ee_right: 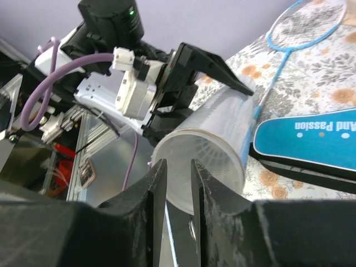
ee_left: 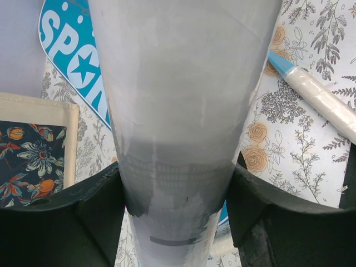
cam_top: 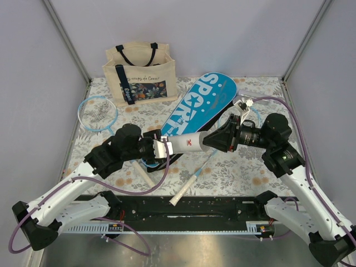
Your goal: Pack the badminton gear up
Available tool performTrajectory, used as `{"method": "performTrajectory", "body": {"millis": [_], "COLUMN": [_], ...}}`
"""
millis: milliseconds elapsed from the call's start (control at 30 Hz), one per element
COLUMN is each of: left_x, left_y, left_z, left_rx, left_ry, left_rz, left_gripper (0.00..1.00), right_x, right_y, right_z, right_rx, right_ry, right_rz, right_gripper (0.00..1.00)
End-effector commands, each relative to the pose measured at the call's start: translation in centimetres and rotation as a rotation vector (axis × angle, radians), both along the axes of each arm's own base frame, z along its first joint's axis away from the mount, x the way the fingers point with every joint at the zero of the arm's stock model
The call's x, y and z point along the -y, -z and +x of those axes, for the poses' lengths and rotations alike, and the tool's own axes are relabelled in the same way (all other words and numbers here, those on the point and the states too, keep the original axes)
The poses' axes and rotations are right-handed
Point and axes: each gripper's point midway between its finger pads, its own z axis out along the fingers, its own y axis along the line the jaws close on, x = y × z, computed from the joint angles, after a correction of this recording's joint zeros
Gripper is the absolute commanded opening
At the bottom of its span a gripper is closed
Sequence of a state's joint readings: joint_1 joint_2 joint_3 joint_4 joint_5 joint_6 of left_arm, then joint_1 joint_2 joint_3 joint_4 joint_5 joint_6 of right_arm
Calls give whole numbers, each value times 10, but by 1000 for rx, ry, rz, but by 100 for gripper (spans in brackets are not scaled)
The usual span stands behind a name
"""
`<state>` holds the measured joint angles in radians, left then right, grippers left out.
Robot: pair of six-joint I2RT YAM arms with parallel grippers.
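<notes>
My left gripper (cam_top: 159, 148) is shut on the white tube (cam_top: 186, 142), which it holds tilted above the table; the tube fills the left wrist view (ee_left: 183, 111) between both fingers (ee_left: 94, 214). My right gripper (ee_right: 178, 172) sits right at the tube's open mouth (ee_right: 194, 161). Its jaws stand slightly apart with nothing between them. A white ribbed shape shows inside the tube. The blue SPORT case (cam_top: 203, 103) lies behind the tube. One racket (cam_top: 98, 113) lies at the left. A second racket's handle (cam_top: 186, 188) points toward the near edge, its head partly under my right arm.
The beige tote (cam_top: 142, 75) with black straps stands at the back, left of the case. Grey walls close the table on three sides. The arm bases and a black rail (cam_top: 183, 208) run along the near edge.
</notes>
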<state>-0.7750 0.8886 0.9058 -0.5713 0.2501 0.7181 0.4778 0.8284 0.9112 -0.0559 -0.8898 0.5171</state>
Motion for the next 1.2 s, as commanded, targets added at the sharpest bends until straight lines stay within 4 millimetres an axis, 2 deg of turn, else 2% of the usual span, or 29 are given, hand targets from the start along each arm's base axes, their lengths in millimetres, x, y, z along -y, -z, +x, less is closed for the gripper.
{"method": "performTrajectory", "body": {"millis": [0, 167, 333, 500, 567, 733, 933, 1067, 1167], "left_x": [15, 19, 24, 35, 40, 40, 41, 40, 38], "left_y": [-38, -42, -49, -62, -67, -67, -72, -83, -92], "left_z": [3, 2, 8, 11, 12, 15, 17, 20, 23], "left_rx": [123, 121, 119, 79, 65, 45, 19, -20, -41], "left_ry": [56, 66, 52, 42, 41, 3, -34, -92, -138], "left_rz": [-114, -132, -157, -211, -240, -261, -301, -347, -381], "left_gripper": [43, 43, 42, 41, 41, 41, 41, 41, 41], "right_x": [6, 8, -5, -14, -18, -17, -13, -5, -7], "right_y": [-18, -5, 9, 31, 30, 46, 42, 29, 34], "right_z": [12, 27, 30, 36, 43, 63, 73, 81, 82], "right_rx": [29, -2, -90, -144, -158, -245, -295, -287, -324], "right_ry": [117, 186, 128, 140, 152, 259, 339, 410, 430], "right_rz": [7, -33, -9, -21, 9, 30, 55, 66, 92], "right_gripper": [30, 26, 23, 23, 24, 25, 26, 24, 23]}}
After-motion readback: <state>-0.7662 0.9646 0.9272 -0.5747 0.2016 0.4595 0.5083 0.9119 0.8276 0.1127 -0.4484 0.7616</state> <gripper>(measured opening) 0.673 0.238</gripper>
